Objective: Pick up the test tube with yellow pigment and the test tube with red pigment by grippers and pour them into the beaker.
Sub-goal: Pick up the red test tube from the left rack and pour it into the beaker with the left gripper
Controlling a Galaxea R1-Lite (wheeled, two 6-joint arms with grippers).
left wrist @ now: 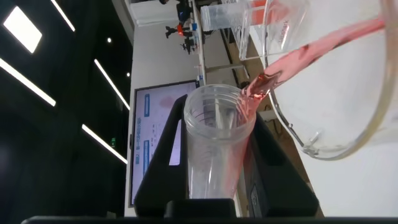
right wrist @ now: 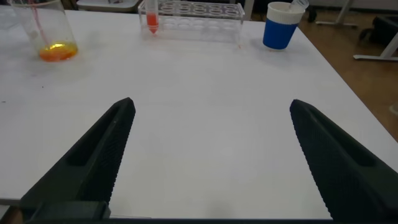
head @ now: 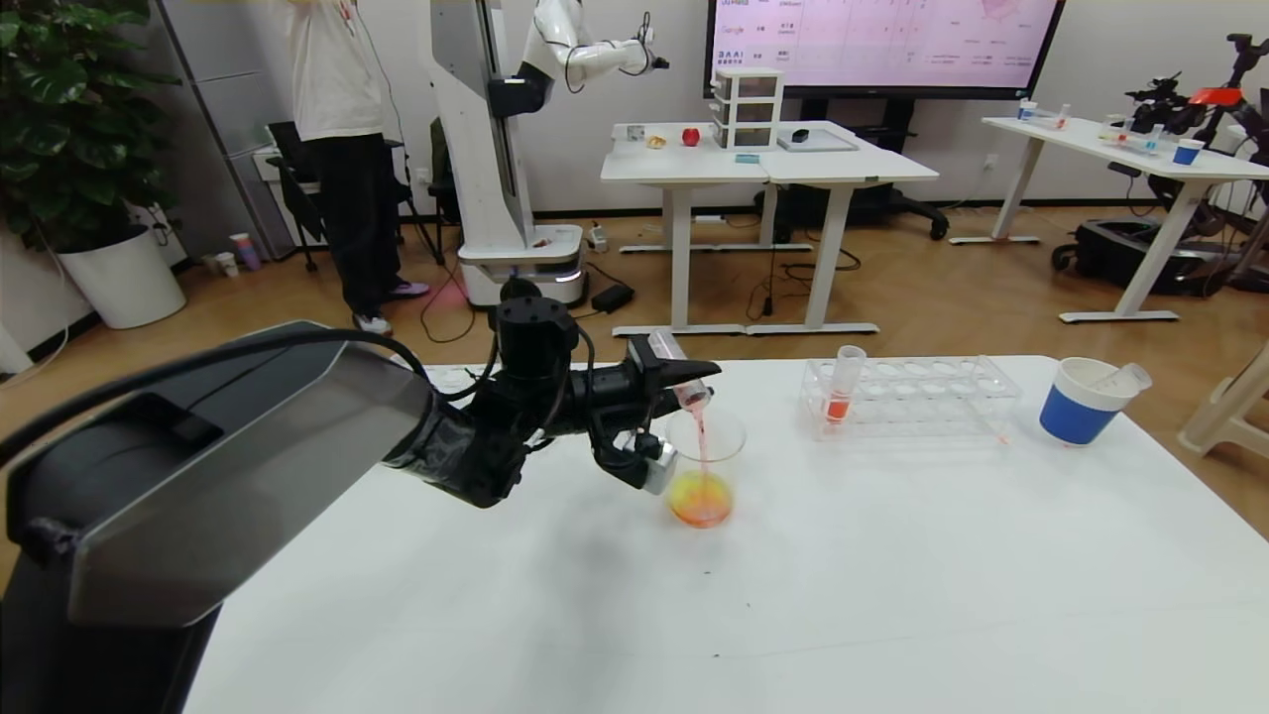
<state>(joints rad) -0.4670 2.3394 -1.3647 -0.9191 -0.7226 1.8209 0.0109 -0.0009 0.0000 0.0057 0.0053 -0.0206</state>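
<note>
My left gripper (head: pixel 684 382) is shut on a clear test tube (head: pixel 677 365) and holds it tipped mouth-down over the beaker (head: pixel 704 466). A thin red stream (head: pixel 702 436) runs from the tube's mouth into the beaker, which holds yellow-orange liquid at its bottom. In the left wrist view the nearly empty tube (left wrist: pixel 217 149) sits between the black fingers (left wrist: pixel 165 149), with the red stream (left wrist: pixel 311 53) crossing the beaker's rim (left wrist: pixel 303 144). No tube with yellow liquid shows. My right gripper (right wrist: pixel 211 149) is open and empty above bare table, out of the head view.
A clear tube rack (head: pixel 912 392) right of the beaker holds one tube with orange-red liquid (head: pixel 841 392). A blue-and-white paper cup (head: pixel 1081 402) at the far right holds an empty clear tube (head: pixel 1125 379). Both also show in the right wrist view: rack (right wrist: pixel 193 11), cup (right wrist: pixel 280 28).
</note>
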